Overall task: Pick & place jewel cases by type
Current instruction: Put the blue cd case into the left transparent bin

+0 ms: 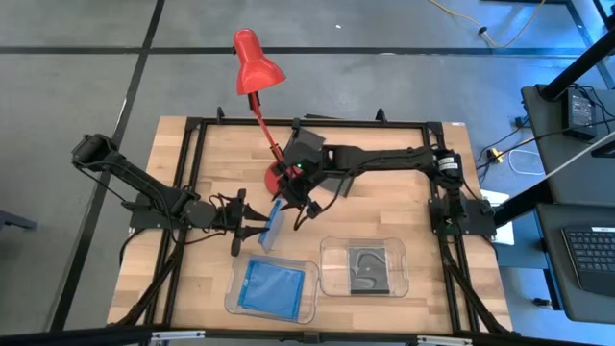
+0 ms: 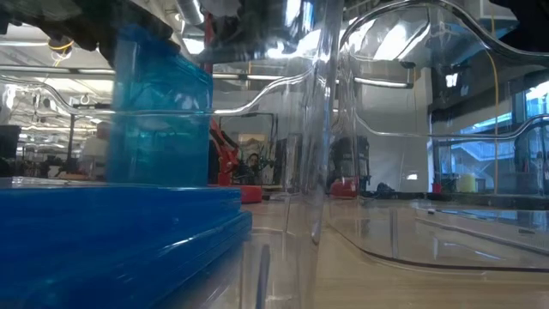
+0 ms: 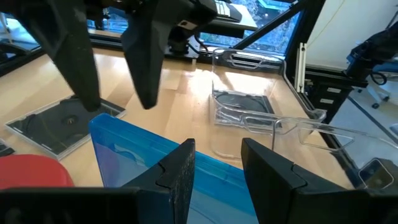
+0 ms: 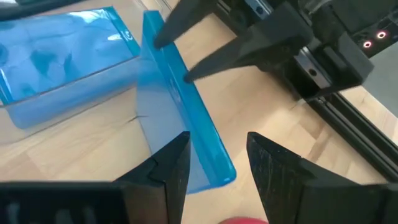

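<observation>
The left gripper (image 1: 252, 227) holds a blue jewel case (image 1: 273, 224) between its jaws, which are closed part-way on the case's thin edge. The right gripper (image 1: 293, 207) hangs just beside the same case from the far side; its jaws straddle the case's other edge, but whether they pinch it or only stand around it I cannot tell. The case stands on edge above the tabletop (image 1: 192, 154), flat faces upright, with its long edge running from the lamp base (image 1: 276, 177) toward the front trays.

Judging by its look, the case is light, stiff and thin, with smooth slippery plastic that could crack if squeezed hard. The edges look like the best place to grip.

In front, the left tray (image 1: 233, 290) holds a stack of blue cases (image 1: 271, 285). The right tray (image 1: 332, 252) holds a dark case (image 1: 367, 268). Another dark case (image 3: 59, 123) lies flat beside the lamp base.
</observation>
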{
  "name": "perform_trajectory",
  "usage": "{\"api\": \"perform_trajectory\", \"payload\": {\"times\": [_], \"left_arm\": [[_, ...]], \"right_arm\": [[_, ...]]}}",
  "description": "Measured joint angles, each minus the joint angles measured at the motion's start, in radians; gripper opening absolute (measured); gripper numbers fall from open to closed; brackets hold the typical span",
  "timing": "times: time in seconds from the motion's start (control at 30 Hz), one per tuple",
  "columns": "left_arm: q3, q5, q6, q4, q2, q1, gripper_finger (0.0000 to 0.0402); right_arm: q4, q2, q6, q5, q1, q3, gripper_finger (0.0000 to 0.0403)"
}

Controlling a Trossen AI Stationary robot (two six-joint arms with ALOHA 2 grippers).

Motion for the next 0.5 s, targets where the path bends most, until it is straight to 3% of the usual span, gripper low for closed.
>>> {"api": "perform_trajectory", "payload": {"times": [0.27,0.5], "left_arm": [[0.001,0.028,-0.002,0.000,0.000,0.000,0.0129],[0.001,0.031,0.000,0.000,0.000,0.000,0.0129]], "right_arm": [[-0.027,-0.010,0.053,-0.016,-0.065,0.000,0.0163],[-0.042,0.001,0.058,-0.145,-0.126,-0.012,0.0163]]}}
